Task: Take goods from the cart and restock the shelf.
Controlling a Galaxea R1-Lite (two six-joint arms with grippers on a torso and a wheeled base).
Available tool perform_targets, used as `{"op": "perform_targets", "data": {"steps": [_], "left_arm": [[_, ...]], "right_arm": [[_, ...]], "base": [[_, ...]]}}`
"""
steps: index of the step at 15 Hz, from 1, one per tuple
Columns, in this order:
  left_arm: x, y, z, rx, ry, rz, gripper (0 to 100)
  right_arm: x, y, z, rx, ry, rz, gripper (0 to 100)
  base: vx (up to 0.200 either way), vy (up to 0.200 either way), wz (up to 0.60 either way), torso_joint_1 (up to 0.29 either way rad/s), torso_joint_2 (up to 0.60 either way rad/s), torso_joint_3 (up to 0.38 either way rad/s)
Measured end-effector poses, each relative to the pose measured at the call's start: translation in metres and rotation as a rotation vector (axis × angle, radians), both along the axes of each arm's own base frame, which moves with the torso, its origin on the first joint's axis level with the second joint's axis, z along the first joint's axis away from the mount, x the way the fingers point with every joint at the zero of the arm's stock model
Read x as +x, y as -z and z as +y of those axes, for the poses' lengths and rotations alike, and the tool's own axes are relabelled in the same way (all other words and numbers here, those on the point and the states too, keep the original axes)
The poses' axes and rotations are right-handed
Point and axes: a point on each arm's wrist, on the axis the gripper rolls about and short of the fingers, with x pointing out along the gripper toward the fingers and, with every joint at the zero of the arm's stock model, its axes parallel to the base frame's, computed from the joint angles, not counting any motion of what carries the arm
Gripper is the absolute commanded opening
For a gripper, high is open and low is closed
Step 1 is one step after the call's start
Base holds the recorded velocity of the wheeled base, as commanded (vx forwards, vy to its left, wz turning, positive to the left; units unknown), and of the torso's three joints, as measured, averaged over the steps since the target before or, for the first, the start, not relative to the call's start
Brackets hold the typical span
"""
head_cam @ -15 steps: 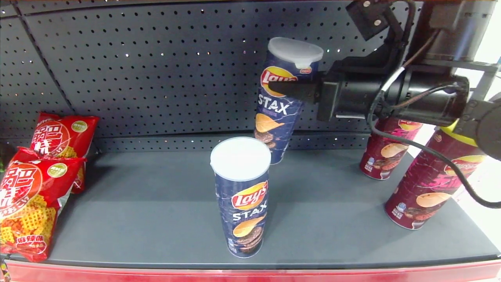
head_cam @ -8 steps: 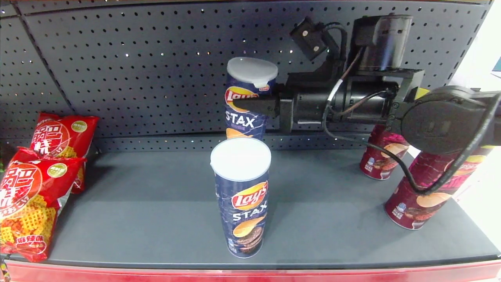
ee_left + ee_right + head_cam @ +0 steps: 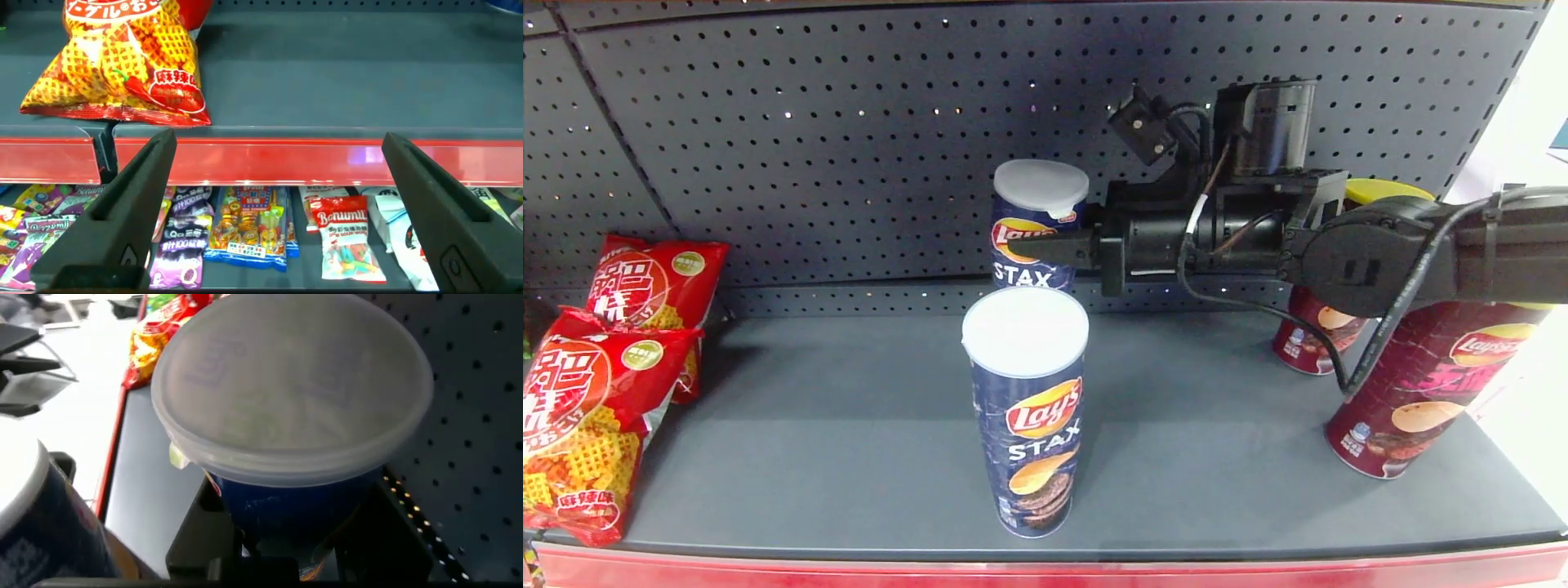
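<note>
Shelf (image 3: 1217,457): grey deck with open floor behind the front blue can (image 3: 1027,408). I judge that this gap is why your load sits there, to start a second row.
Snack bags (image 3: 580,408): two red packs leaning well to the left of the front blue can, kept apart from the tube stock.
Red cans (image 3: 1413,384): two, well to the right of the front blue can, one behind the other, so each flavour keeps its own file.
Front blue can: upright near the red front lip with its label facing out. It hides the foot of the can behind it.
Held can (image 3: 1033,220): directly behind the front blue can, close to the perforated back panel (image 3: 809,163), and upright. You cannot tell whether its base touches the deck. It is a dark blue tube with a yellow-and-red logo, white lettering and a translucent lid with a small tab, a match for the front blue can.
Right gripper (image 3: 1036,242): comes in from the right of the front blue can, its fingers clamped on the held can's upper body just under the lid. That high side grip leaves the base free to meet the deck.
Left gripper (image 3: 278,212): fingers spread wide with nothing between them, low before the red lip. By my reading it is on the snack-bag side of the front blue can, out of your way.
</note>
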Motion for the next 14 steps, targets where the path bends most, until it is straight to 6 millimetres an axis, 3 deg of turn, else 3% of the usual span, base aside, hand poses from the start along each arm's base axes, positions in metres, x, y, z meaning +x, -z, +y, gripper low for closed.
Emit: {"op": "perform_targets", "data": {"steps": [11,12,14], "left_arm": [[0.000,0.000,0.000,0.000,0.000,0.000,100],[0.000,0.000,0.000,0.000,-0.001,0.000,100],[0.000,0.000,0.000,0.000,0.000,0.000,100]], "right_arm": [[0.005,0.021,-0.003,-0.040,-0.052,0.006,0],[0.005,0.022,-0.003,-0.041,-0.053,0.008,100],[0.005,0.023,-0.002,-0.044,-0.055,0.009,100]], "base": [[0.000,0.000,0.00,0.000,0.00,0.000],[0.000,0.000,0.00,0.000,0.00,0.000],[0.000,0.000,0.00,0.000,0.00,0.000]]}}
